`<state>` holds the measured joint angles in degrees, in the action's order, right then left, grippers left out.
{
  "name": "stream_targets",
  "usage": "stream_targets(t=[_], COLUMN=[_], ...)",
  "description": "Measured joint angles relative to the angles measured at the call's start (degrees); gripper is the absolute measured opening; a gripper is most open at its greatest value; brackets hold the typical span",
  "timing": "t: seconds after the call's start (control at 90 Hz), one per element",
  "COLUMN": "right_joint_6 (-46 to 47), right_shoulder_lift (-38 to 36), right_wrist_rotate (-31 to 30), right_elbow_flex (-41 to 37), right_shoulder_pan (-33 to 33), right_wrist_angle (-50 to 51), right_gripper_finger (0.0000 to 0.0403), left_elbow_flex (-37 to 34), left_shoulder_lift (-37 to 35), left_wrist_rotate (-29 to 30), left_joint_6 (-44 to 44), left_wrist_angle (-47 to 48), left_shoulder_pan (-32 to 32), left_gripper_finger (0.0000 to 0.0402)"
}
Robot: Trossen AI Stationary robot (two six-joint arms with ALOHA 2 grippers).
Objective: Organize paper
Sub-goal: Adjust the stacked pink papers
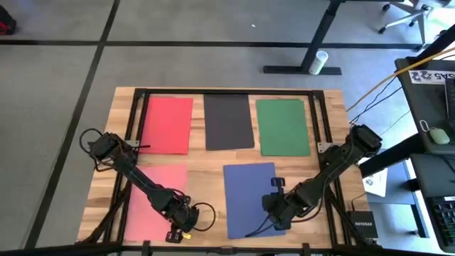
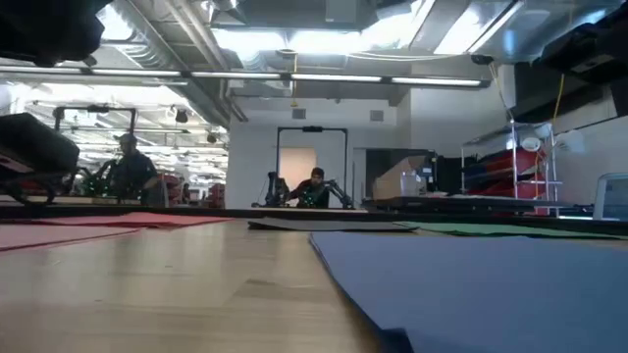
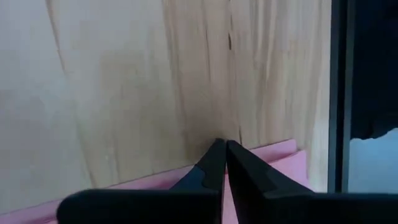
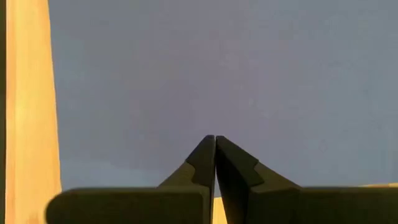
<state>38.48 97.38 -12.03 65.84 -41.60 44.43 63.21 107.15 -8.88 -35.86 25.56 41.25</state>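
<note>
Five sheets of paper lie flat on the wooden table (image 1: 206,160): red (image 1: 167,124), black (image 1: 229,121) and green (image 1: 283,126) along the far side, pink (image 1: 146,203) at the near left, blue (image 1: 249,192) at the near middle. My left gripper (image 1: 183,217) (image 3: 222,146) is shut, its tips at the pink sheet's right edge near the near right corner. Just inside the blue sheet's (image 4: 217,74) right edge is my right gripper (image 1: 272,206) (image 4: 215,140), also shut. My left gripper sets its shut fingertips (image 3: 239,162) down on the pink sheet's right edge (image 3: 267,155), close to the near right corner. The fingers slant down from the table's far left. The sheet lies flat on the wood. My right gripper sets its shut fingertips (image 4: 202,155) on the blue sheet a little in from its right edge (image 4: 186,124). They slant down from the far right, and the sheet lies flat on the table.
A black frame rail (image 1: 227,92) runs along the table's far side and down both sides. Bare wood shows between the pink and blue sheets (image 1: 206,192). The near table edge (image 3: 339,93) is close to my left gripper. People sit in the room beyond (image 2: 314,186).
</note>
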Motion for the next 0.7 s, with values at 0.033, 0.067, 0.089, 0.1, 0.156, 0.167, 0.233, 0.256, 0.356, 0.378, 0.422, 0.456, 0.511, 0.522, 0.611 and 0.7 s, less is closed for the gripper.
stream_targets(t=[0.033, 0.067, 0.089, 0.1, 0.156, 0.167, 0.233, 0.256, 0.356, 0.378, 0.422, 0.456, 0.511, 0.522, 0.611, 0.7], right_joint_6=[0.0, 0.0, 0.0, 0.0, 0.0, 0.0, 0.0, 0.0, 0.0, 0.0, 0.0, 0.0, 0.0, 0.0, 0.0, 0.0], right_shoulder_lift=[0.0, 0.0, 0.0, 0.0, 0.0, 0.0, 0.0, 0.0, 0.0, 0.0, 0.0, 0.0, 0.0, 0.0, 0.0, 0.0], right_wrist_rotate=[0.0, 0.0, 0.0, 0.0, 0.0, 0.0, 0.0, 0.0, 0.0, 0.0, 0.0, 0.0, 0.2, 0.2, 0.4, 0.5], right_elbow_flex=[0.0, 0.0, 0.0, 0.0, 0.0, 0.0, 0.0, 0.0, 0.0, 0.0, 0.0, 0.0, 0.0, 0.0, 0.0, 0.0], right_shoulder_pan=[0.0, 0.0, 0.0, 0.0, 0.0, 0.0, 0.0, 0.0, 0.0, 0.0, 0.0, 0.0, 0.0, 0.0, 0.0, 0.0], right_wrist_angle=[0.0, 0.0, 0.0, 0.0, 0.0, 0.0, 0.0, 0.0, 0.0, 0.0, 0.0, 0.0, 0.0, 0.0, 0.0, 0.0], right_gripper_finger=[0.0000, 0.0000, 0.0000, 0.0000, 0.0000, 0.0000, 0.0000, 0.0000, 0.0000, 0.0000, 0.0000, 0.0000, 0.0000, 0.0000, 0.0000, 0.0000], left_elbow_flex=[0.2, 0.5, 0.8, 0.9, 1.9, 2.0, 3.0, 3.2, 4.6, 5.0, 5.8, 6.4, 7.7, 7.9, 10.4, 12.3], left_shoulder_lift=[0.0, 0.1, 0.1, 0.1, 0.1, 0.1, 0.1, 0.1, 0.1, 0.1, 0.1, 0.1, 0.1, 0.1, 0.1, 0.1], left_wrist_rotate=[-0.2, -0.4, -0.6, -0.7, -0.6, -0.6, -0.3, -0.2, 1.1, 1.3, 1.6, 1.9, 2.4, 2.4, 3.7, 4.7], left_joint_6=[0.3, 0.7, 0.9, 1.0, 1.7, 1.8, 2.5, 2.8, 3.5, 3.7, 4.1, 4.4, 4.5, 4.5, 2.3, -1.8], left_wrist_angle=[0.2, 0.4, 0.5, 0.6, 1.4, 1.7, 3.2, 3.7, 5.5, 5.6, 6.0, 6.4, 8.1, 8.5, 14.6, 23.7], left_shoulder_pan=[0.0, 0.0, 0.0, 0.1, 0.1, 0.1, -0.1, -0.2, -0.6, -0.7, -0.8, -0.9, -1.1, -1.1, -1.2, -1.2], left_gripper_finger=[0.0000, 0.0000, 0.0000, 0.0000, 0.0000, 0.0000, 0.0000, 0.0000, 0.0000, 0.0000, 0.0000, 0.0000, 0.0000, 0.0000, 0.0000, 0.0000])
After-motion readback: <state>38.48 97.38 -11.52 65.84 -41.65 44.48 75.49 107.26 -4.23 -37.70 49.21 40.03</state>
